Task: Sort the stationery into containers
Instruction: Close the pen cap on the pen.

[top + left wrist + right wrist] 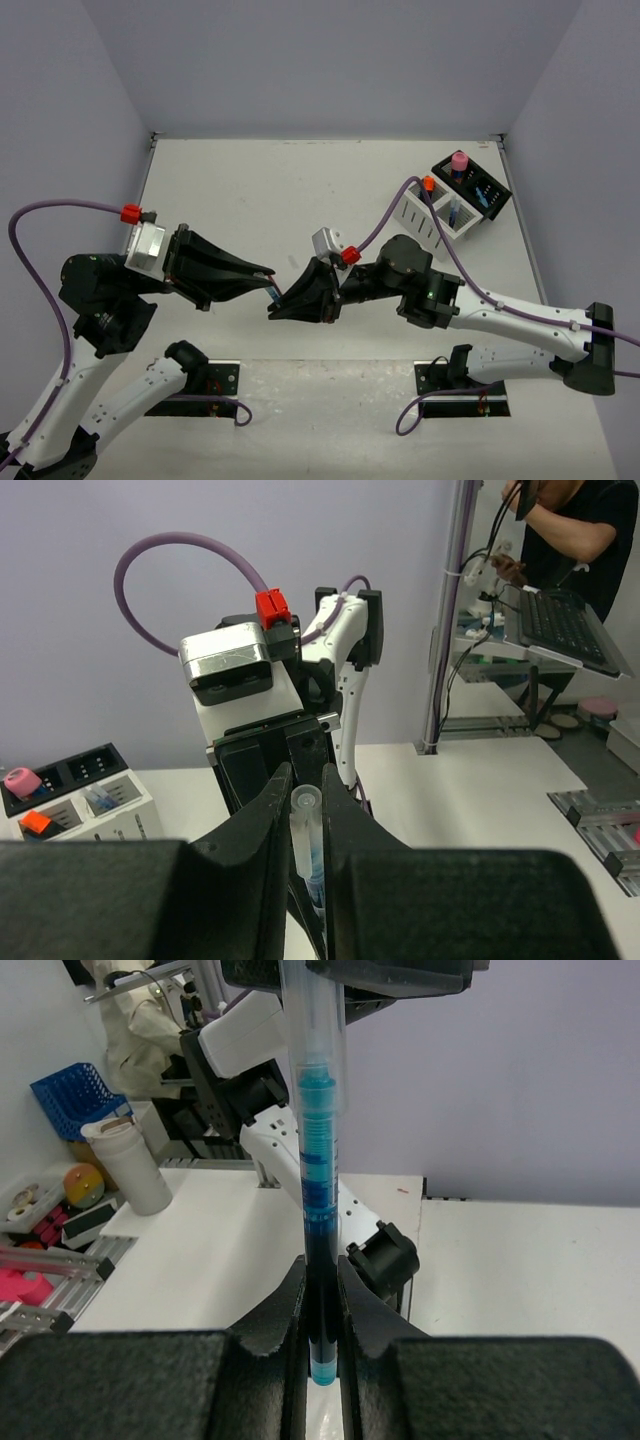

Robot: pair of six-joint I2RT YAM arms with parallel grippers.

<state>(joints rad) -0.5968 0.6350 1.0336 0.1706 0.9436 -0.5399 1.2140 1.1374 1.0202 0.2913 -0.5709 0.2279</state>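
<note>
Blue pen (pixel 318 1160) sits mid-air btwn arms, right gripper (pixel 322 1272) clamped on one end & left gripper (pixel 305 780) closed round the other, well apart from white box (pixel 423 222) w/ dark pen (pixel 455 212) & black box (pixel 490 188) w/ pink cylinder (pixel 459 160), so prob. only its drop-off left.

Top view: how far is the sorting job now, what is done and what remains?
Done: a pink cylinder stands in the black box, a pen in the white box. In hand: the left end effector and the right end effector both grip one blue pen in the air. Left: placing that pen in a box; no other loose item shows.
</note>
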